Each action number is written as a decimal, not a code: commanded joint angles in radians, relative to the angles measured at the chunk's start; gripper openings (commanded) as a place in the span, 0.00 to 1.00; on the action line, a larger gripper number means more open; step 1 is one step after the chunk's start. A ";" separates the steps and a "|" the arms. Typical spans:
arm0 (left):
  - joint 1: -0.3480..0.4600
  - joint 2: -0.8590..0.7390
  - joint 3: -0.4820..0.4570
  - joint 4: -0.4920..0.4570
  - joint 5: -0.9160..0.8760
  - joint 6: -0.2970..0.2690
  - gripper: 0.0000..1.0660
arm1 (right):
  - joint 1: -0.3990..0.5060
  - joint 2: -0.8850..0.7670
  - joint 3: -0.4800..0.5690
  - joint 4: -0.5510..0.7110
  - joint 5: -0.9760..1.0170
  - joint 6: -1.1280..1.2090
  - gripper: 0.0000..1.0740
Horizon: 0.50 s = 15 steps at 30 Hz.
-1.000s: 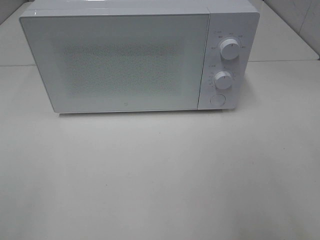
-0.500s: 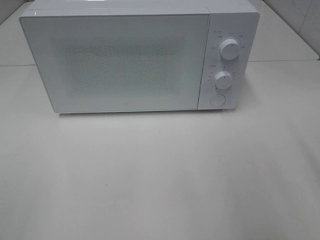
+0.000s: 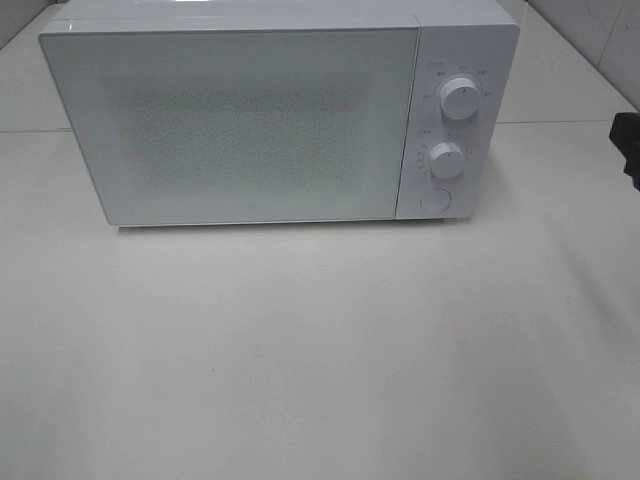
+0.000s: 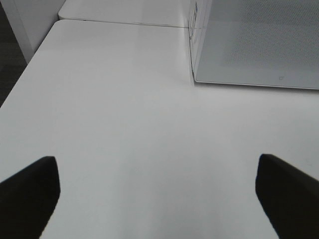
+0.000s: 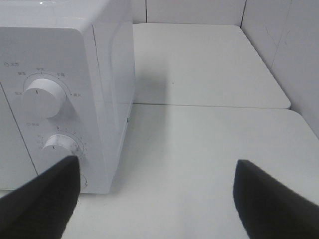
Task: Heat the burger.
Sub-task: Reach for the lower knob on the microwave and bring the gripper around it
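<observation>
The burger is out of view. A white microwave [image 3: 240,120] stands at the back of the table with its door shut; nothing shows through the speckled window. My right gripper [image 5: 154,191] is open and empty, hovering to the right of the microwave's control panel [image 5: 50,99]. A dark part of that arm [image 3: 628,145] shows at the right edge of the exterior view. My left gripper [image 4: 157,191] is open and empty, low over the bare table in front of the microwave's left corner [image 4: 195,79]. It does not show in the exterior view.
The panel carries two round knobs [image 3: 460,98] [image 3: 446,160] and a round button [image 3: 434,199]. The white table [image 3: 320,350] stretches in front of the microwave. A seam [image 3: 570,122] joins it to a second table behind. A tiled wall [image 3: 600,30] stands at the back right.
A dark part of my right arm has come into the exterior view at its right edge. The microwave has not moved and its door stays shut.
</observation>
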<state>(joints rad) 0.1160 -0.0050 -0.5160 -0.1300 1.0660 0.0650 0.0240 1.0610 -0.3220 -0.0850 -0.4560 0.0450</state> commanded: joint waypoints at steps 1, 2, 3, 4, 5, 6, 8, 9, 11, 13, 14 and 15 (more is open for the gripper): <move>-0.003 -0.011 0.001 0.002 0.002 -0.007 0.94 | -0.002 0.056 0.001 0.000 -0.102 -0.008 0.71; -0.003 -0.011 0.001 0.002 0.002 -0.007 0.94 | 0.000 0.081 0.001 0.000 -0.132 -0.010 0.71; -0.003 -0.011 0.001 0.002 0.002 -0.007 0.94 | 0.001 0.123 0.001 0.000 -0.182 -0.019 0.71; -0.003 -0.011 0.001 0.002 0.002 -0.007 0.94 | 0.001 0.123 0.001 0.000 -0.182 -0.019 0.71; -0.003 -0.011 0.001 0.002 0.002 -0.007 0.94 | 0.014 0.145 0.001 0.006 -0.204 -0.031 0.71; -0.003 -0.011 0.001 0.002 0.002 -0.007 0.94 | 0.058 0.180 0.001 0.048 -0.246 -0.085 0.71; -0.003 -0.011 0.001 0.002 0.002 -0.007 0.94 | 0.086 0.199 0.001 0.085 -0.268 -0.127 0.71; -0.003 -0.011 0.001 0.002 0.002 -0.007 0.94 | 0.145 0.237 0.001 0.158 -0.301 -0.217 0.71; -0.003 -0.011 0.001 0.002 0.002 -0.007 0.94 | 0.170 0.252 0.001 0.208 -0.319 -0.251 0.71; -0.003 -0.011 0.001 0.002 0.002 -0.007 0.94 | 0.231 0.289 0.001 0.293 -0.366 -0.309 0.71; -0.003 -0.011 0.001 0.002 0.002 -0.007 0.94 | 0.284 0.324 0.001 0.371 -0.429 -0.346 0.71; -0.003 -0.011 0.001 0.002 0.002 -0.007 0.94 | 0.304 0.342 0.000 0.398 -0.462 -0.356 0.71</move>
<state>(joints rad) 0.1160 -0.0050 -0.5160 -0.1300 1.0660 0.0650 0.2760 1.3670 -0.3230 0.2130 -0.8220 -0.2480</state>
